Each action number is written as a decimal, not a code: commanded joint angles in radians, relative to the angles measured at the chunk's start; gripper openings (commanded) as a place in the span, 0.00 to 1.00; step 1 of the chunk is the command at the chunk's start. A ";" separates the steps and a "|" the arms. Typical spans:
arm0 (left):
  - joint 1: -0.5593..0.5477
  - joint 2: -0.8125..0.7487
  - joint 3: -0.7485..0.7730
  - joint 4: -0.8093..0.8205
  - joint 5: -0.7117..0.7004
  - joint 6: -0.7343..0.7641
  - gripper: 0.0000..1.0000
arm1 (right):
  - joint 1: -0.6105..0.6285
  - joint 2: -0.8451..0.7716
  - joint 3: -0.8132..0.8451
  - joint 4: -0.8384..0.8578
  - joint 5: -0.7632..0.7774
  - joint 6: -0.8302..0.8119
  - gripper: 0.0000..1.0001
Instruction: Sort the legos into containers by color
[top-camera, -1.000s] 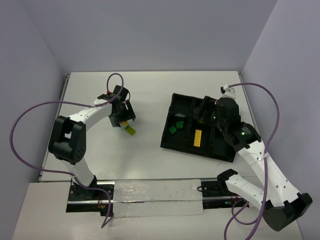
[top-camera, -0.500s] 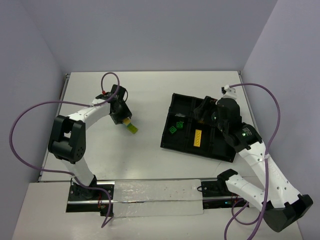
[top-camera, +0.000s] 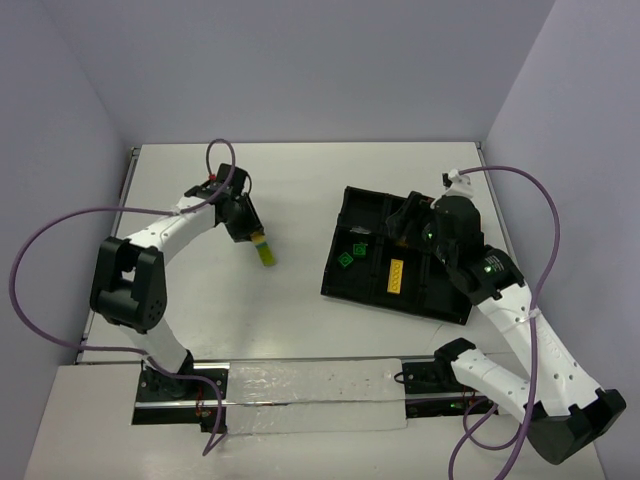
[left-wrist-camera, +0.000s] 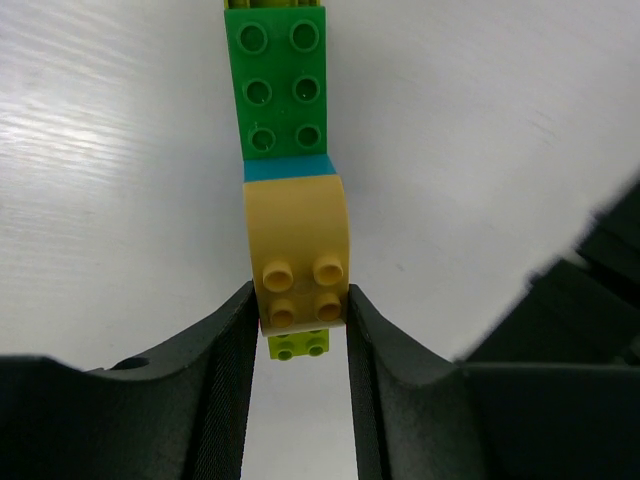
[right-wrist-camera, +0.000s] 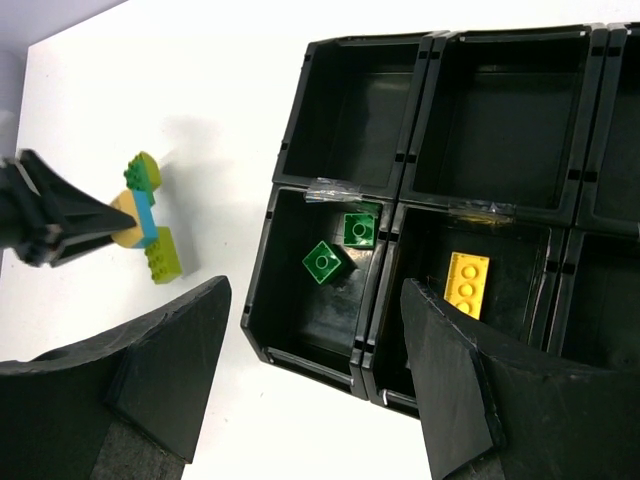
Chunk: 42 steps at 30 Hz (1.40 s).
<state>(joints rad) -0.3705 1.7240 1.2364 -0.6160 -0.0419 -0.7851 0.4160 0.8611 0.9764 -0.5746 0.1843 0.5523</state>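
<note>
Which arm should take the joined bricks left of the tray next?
Left. The left gripper has its fingers pressed against both sides of the brick cluster above the table. The right gripper hangs open and empty over the tray, well away from the cluster.

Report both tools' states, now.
Left tool: closed on the tan brick of the lego cluster.
Right tool: open, holding nothing, above the black tray.

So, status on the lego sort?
Left claw shut on brick cluster, left of tray. Right claw open above tray. Two green bricks and one yellow brick binned separately. Nothing between cluster and tray.
</note>
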 joint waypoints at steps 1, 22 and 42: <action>0.034 -0.161 0.072 0.106 0.365 0.112 0.00 | -0.005 0.002 0.034 0.059 -0.017 -0.002 0.76; 0.074 -0.312 -0.147 0.877 1.129 -0.193 0.00 | -0.005 0.239 0.082 0.626 -0.833 0.065 0.79; 0.078 -0.370 -0.127 0.917 1.181 -0.217 0.00 | -0.018 0.538 0.192 0.942 -0.855 0.258 0.83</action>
<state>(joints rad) -0.3000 1.3954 1.0794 0.2372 1.1066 -0.9970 0.4070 1.3719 1.1275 0.2556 -0.6624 0.7600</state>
